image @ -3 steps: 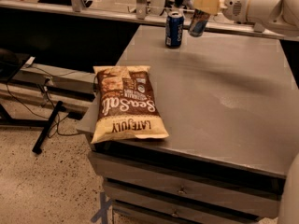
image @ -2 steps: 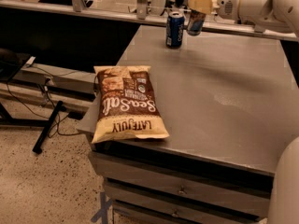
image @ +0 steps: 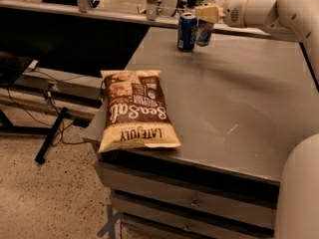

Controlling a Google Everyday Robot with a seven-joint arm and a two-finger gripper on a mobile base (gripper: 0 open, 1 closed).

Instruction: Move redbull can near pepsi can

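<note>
Placement step: slim silver-and-light-blue redbull can [image: 203,34] just beside dark blue pepsi can [image: 187,31], far edge of grey counter [image: 239,98].
My end effector [image: 207,14] grips the redbull can's top. Next, I judge: confirm it stands, release, lift straight up clear of both cans.

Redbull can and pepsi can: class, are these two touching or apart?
Cannot tell. In the camera view the redbull can is right beside the pepsi can, outlines meeting, neither contact nor gap plain. The pincer is at the redbull can's top.
</note>
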